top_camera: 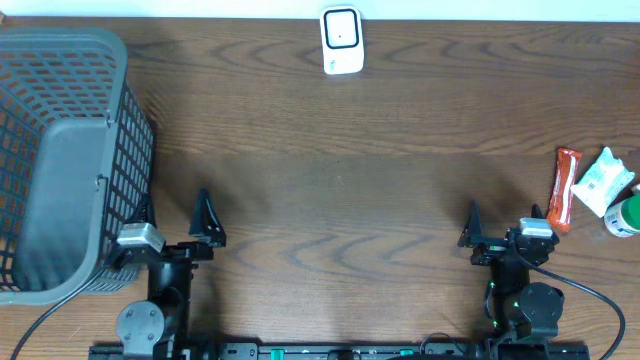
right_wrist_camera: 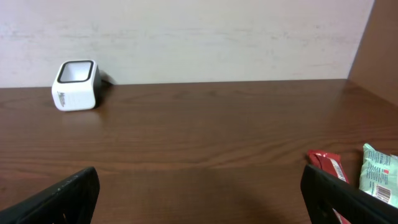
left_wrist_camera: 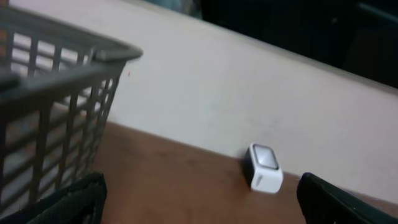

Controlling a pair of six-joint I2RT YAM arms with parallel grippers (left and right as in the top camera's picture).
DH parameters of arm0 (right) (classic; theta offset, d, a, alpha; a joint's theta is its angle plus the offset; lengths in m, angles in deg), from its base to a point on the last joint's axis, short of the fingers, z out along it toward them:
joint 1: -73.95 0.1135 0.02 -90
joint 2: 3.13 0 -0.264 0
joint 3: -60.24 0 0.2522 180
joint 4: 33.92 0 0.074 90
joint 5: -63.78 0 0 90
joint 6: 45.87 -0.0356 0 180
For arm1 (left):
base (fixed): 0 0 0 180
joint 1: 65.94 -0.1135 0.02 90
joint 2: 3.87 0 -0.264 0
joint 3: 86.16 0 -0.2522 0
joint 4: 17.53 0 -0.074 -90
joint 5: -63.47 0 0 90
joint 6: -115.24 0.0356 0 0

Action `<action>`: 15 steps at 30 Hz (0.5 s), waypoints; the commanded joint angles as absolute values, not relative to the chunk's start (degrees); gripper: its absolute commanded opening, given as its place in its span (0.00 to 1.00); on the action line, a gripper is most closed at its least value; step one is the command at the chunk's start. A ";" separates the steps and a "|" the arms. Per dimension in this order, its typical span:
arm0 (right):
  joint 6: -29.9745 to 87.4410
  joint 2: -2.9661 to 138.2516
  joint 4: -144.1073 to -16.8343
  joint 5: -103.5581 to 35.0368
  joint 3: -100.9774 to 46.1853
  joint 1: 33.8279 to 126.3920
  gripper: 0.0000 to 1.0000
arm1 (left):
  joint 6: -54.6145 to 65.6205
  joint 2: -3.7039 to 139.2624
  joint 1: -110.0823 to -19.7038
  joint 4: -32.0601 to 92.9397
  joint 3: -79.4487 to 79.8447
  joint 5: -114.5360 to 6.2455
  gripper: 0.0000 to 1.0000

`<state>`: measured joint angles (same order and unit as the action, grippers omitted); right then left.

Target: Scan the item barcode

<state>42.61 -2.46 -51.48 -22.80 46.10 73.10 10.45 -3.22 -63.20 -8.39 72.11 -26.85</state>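
Two sets of fingers stand wide apart and empty at the near edge of the counter (top_camera: 330, 150) — the left fingers (top_camera: 206, 216) beside the grey basket (top_camera: 110, 45), the right fingers (top_camera: 470, 226) near the red bar (top_camera: 564, 188) and white-green packet (top_camera: 603, 180). The white scanner (top_camera: 341, 41) sits at the far edge — well apart from both.

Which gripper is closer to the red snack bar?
Right. The right gripper sits just beside the red snack bar; the left gripper is far off, next to the grey basket.
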 commanded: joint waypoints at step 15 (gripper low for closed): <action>41.85 -2.81 -51.72 -22.45 46.16 72.54 0.99 | 11.17 -3.77 -62.89 -3.06 79.84 -16.86 0.98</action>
